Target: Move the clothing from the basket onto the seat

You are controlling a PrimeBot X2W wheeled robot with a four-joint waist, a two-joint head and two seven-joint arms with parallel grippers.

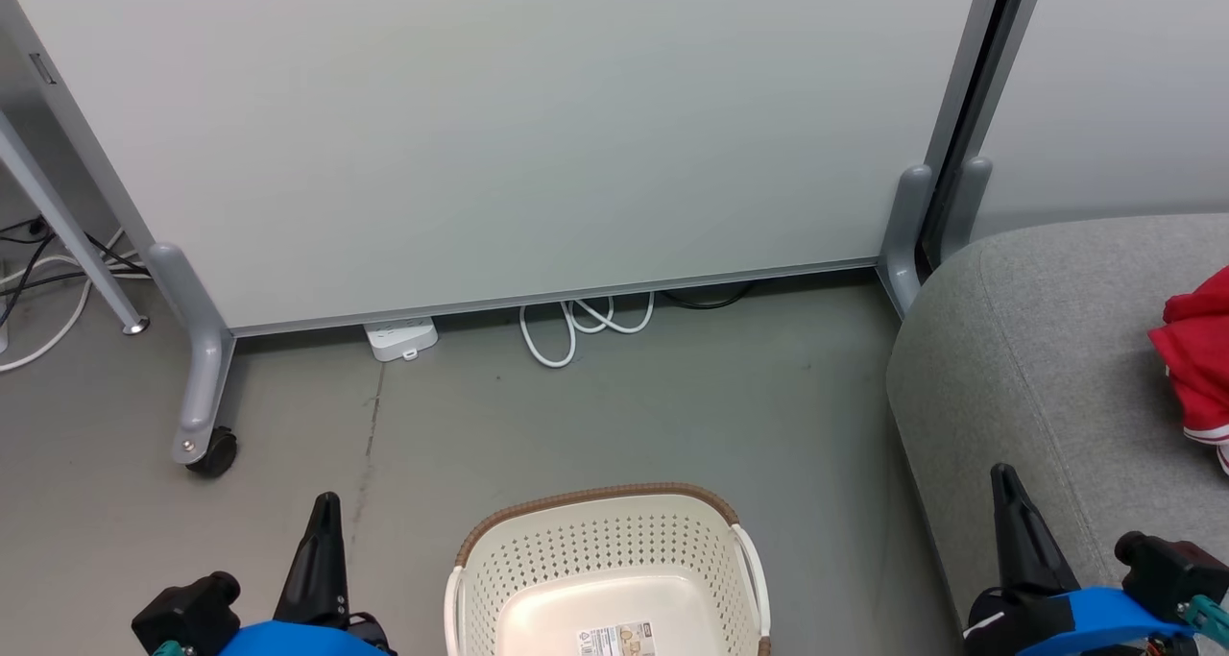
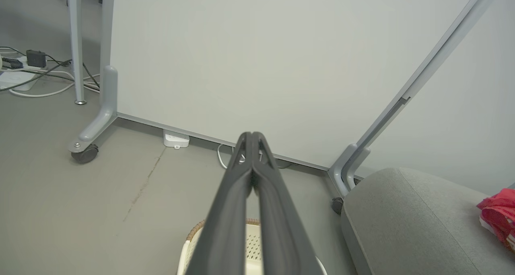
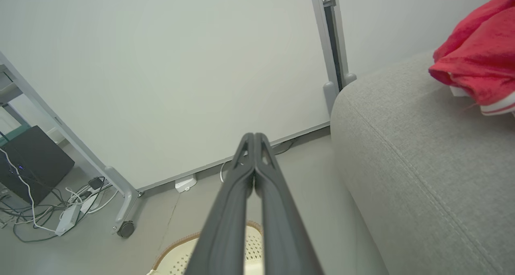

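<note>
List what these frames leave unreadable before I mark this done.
Clothing: head view's right edge cuts it; garment count unclear.
Basket: head view's bottom edge cuts its near half; left fingers cover most of it in the left wrist view.
Label in basket: too small to read.

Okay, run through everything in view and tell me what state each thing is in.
basket: upright on the floor, visible part empty
clothing: bunched up on the seat
seat: clothing lying on it
left gripper: shut, holding nothing
right gripper: shut, holding nothing
</note>
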